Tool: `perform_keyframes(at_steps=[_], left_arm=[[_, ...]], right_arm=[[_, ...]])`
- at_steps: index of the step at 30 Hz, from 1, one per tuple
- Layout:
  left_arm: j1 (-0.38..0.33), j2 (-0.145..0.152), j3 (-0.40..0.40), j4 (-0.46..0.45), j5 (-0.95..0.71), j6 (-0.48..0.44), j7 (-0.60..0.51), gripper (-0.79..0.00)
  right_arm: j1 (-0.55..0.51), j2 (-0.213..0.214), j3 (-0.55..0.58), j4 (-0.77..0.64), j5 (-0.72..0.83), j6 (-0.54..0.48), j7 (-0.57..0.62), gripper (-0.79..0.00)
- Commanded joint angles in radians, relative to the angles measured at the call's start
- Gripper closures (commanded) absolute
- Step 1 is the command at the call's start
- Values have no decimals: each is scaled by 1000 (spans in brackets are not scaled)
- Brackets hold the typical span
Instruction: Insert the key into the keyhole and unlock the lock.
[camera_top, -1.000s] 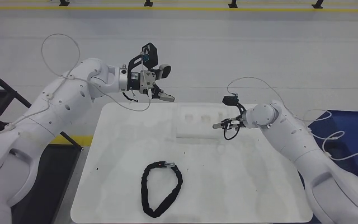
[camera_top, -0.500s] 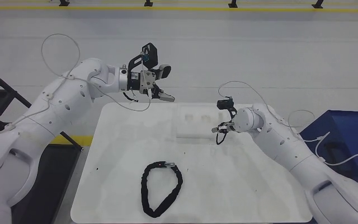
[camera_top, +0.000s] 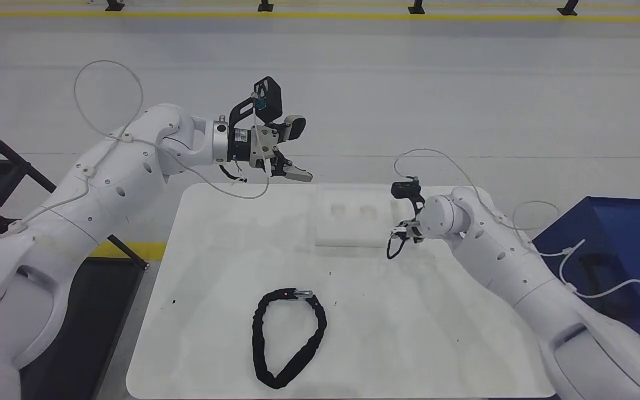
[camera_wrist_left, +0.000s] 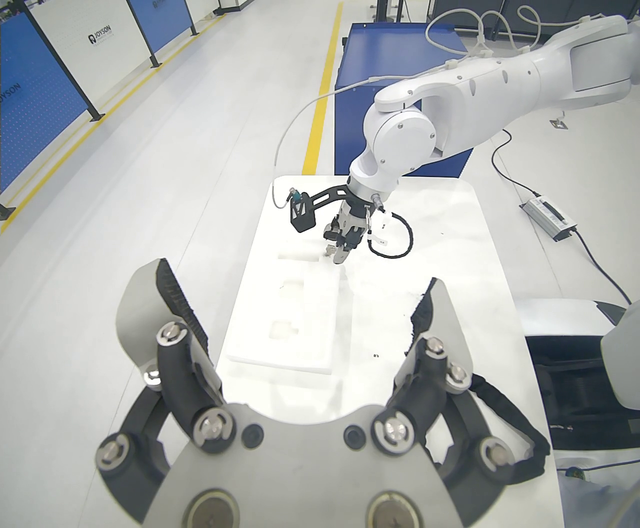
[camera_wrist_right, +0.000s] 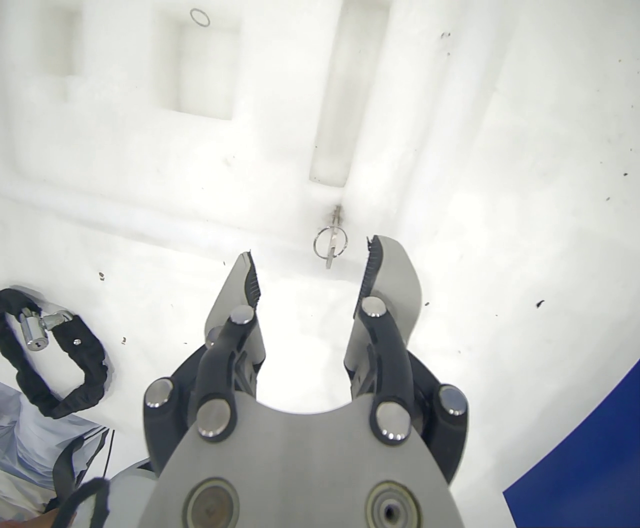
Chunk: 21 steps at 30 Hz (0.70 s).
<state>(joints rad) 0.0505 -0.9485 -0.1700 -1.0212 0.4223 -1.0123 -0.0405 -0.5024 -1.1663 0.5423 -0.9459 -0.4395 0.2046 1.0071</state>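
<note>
The left gripper (camera_top: 295, 172) is hanging in the air over the far left edge of the white table (camera_top: 450, 330). In its own wrist view, the left gripper (camera_wrist_left: 297, 280) has its two fingers (camera_wrist_left: 170, 295) spread wide apart, and it is holding nothing.

The black chain lock (camera_top: 290, 335) is lying in a loop on the near part of the table, well apart from both grippers. In the right wrist view, the chain lock (camera_wrist_right: 75, 370) is showing its small silver lock (camera_wrist_right: 34, 332), which is joining the two ends of the chain.

A white foam block (camera_top: 350, 230) with cut-out pockets is lying flat near the far side of the table, between the two grippers. A small thin ring (camera_wrist_right: 200, 16) is lying on top of it by a square pocket.

The key (camera_wrist_right: 330, 247), with a round ring on it, is standing up in the block's top, near its edge, just below the end of a long slot (camera_wrist_right: 345, 100).

The right gripper (camera_top: 393, 245) is hanging low just beside the right end of the block. In its wrist view, the right gripper (camera_wrist_right: 311, 249) is standing open and holding nothing. The key is standing just in front of its fingertips, in line with the gap between them, and nearer to one finger than the other. It is not touching either one.
</note>
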Motion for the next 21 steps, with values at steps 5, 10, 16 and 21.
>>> perform_keyframes(at_steps=[5, 10, 16, 21], left_arm=[[0, 0, 0, 0, 0, 0, 0, -785], [0, 0, 0, 0, 0, 0, 0, -785], [0, 0, 0, 0, 0, 0, 0, -785], [0, 0, 0, 0, 0, 0, 0, -785]], right_arm=[[1, -21, 4, 39, 9, 17, -22, -280], [5, -42, -2, 78, 9, 19, -27, -280], [12, -67, -3, 133, 16, 22, -48, -197], [20, -87, -4, 177, 16, 23, -58, -102]])
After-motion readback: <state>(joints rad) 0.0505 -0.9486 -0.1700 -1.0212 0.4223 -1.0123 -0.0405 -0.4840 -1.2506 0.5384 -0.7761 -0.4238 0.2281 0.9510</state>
